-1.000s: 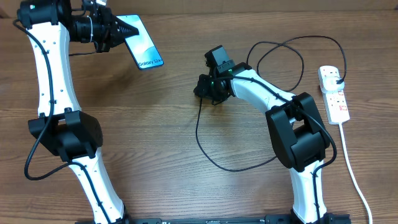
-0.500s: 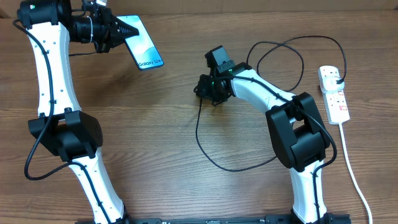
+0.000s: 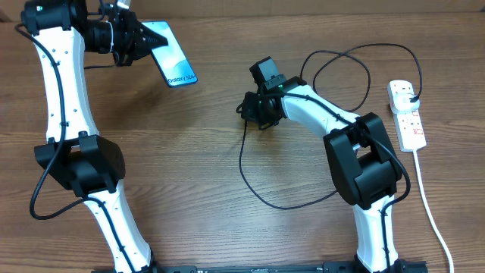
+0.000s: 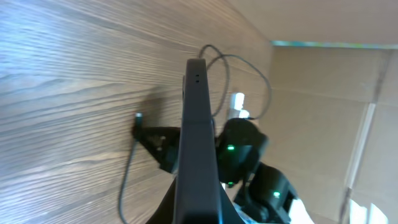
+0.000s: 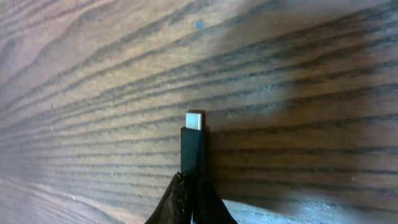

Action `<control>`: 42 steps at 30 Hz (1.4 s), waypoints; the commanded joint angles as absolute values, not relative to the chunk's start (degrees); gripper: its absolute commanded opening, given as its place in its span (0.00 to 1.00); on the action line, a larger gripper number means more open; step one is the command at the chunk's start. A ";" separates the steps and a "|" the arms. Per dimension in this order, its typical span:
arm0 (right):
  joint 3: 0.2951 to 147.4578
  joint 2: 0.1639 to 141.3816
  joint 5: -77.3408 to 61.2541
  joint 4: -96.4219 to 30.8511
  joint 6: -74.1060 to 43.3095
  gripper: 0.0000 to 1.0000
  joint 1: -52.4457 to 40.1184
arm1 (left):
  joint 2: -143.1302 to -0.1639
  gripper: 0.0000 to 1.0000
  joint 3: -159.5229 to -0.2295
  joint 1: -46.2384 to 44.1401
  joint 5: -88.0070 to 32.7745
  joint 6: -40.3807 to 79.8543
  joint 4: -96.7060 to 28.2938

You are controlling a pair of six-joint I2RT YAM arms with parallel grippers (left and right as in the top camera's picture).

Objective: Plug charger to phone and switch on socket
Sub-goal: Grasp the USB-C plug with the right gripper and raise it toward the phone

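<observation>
Wood-grain tabletop (image 3: 189,167) fills the overhead view, and only my left wrist camera shows the room past it: plain tan panels (image 4: 323,124). My left gripper (image 3: 151,36) is clamped on one end of the phone (image 3: 176,61), which is lifted off the wood and tilted. Beyond my fingertips its light-blue screen carries small dark writing reading "Galaxy S24+". From the left wrist the phone appears only edge-on, a dark slab with its screen hidden. My right gripper (image 3: 248,112) covers its catch from overhead. The right wrist view shows my fingers (image 5: 180,199) pinched on the charger's black connector (image 5: 194,149), its silver tip poking out close over the wood; I cannot tell if it touches. The charger cable (image 3: 240,159) loops away behind my right arm to the white power strip (image 3: 409,125), well apart from my fingers, with its white cord (image 3: 433,216).
</observation>
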State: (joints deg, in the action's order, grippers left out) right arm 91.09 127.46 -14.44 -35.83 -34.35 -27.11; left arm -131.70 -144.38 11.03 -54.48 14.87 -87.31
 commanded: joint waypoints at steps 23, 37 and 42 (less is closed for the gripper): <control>90.37 99.31 -28.16 -47.29 -17.47 0.04 -23.49 | -131.52 0.04 -145.12 5.08 -62.02 9.39 -89.36; 89.43 87.99 -22.55 -53.06 -17.50 0.04 -23.49 | -131.52 0.04 -145.12 -0.05 -62.04 6.35 -89.95; 82.63 81.73 -22.61 -48.03 -17.98 0.04 -23.42 | -131.52 0.04 -145.12 -0.40 -62.76 6.17 -89.93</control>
